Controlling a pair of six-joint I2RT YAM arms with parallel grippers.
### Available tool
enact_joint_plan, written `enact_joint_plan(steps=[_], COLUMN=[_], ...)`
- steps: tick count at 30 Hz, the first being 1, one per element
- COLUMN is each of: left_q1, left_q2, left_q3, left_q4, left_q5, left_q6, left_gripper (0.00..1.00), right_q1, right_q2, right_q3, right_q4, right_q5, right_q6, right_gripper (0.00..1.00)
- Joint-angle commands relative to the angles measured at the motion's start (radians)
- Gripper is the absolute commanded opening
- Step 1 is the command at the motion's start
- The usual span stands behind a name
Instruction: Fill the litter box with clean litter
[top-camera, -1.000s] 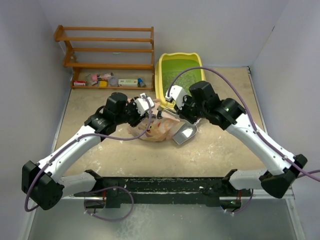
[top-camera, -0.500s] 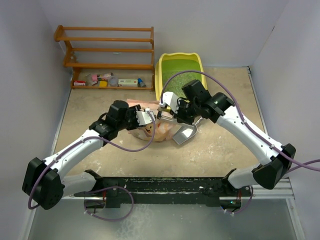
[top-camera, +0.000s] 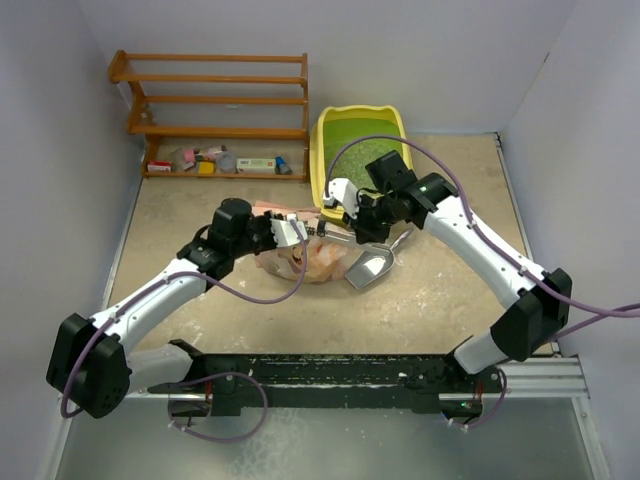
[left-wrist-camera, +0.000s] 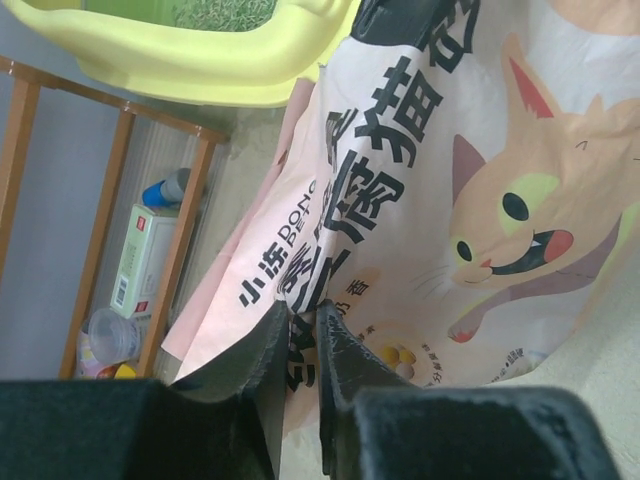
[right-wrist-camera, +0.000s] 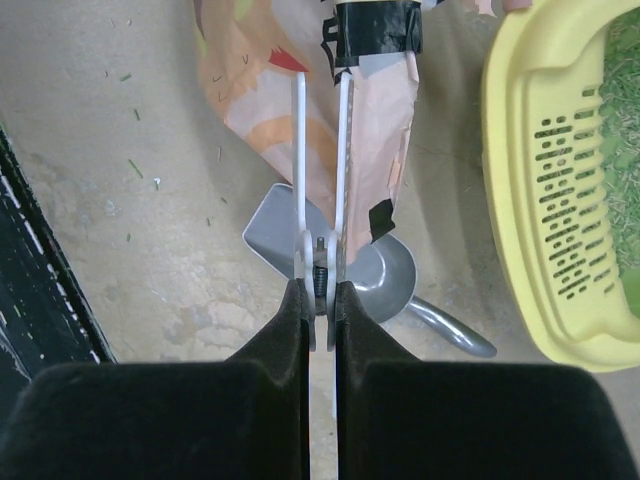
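Looking at this, I'd say the job is already under way: the litter box (right-wrist-camera: 515, 90) sits at the back of the desk (top-camera: 440, 290) with a layer of green litter already in its basin. Any litter left is presumably inside the printed cat bag (left-wrist-camera: 420, 200), which lies just in front of the box's near lip; can't tell if it's open. The left tool (left-wrist-camera: 303, 320) is pinched almost shut on a fold at the bag's edge. The right tool (right-wrist-camera: 320, 290) is clamped tight on a white two-pronged thing (right-wrist-camera: 300, 180) (clip or scissors, can't tell) whose prongs reach the bag's black-taped end. Room-wise, a grey scoop (right-wrist-camera: 395, 270) lies below the right tool, just beside the bag. The wooden shelf rack (top-camera: 215, 131) is off at the back left, and the box backs onto the wall (top-camera: 450, 60). Open desk is mostly on the near side.
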Motion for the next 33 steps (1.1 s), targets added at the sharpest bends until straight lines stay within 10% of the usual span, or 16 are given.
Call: enact_joint_plan(steps=[1, 4, 33], left_q1=[0.0, 0.0, 0.0], left_q2=[-0.014, -0.022, -0.138], left_q3=[-0.007, -0.008, -0.064], left_q4=[0.057, 0.051, 0.072], left_q5=[0.078, 0.073, 0.021], left_q6=[-0.008, -0.007, -0.032], left_gripper=[0.13, 0.0, 0.0], right_q1=[0.001, 0.001, -0.025], right_q2=[0.023, 0.03, -0.032], right_q3=[0.047, 0.039, 0.035], right_q4=[-0.007, 0.018, 0.079], right_q5=[-0.026, -0.001, -0.027], right_q6=[-0.025, -0.023, -0.171], right_gripper=[0.0, 0.0, 0.0])
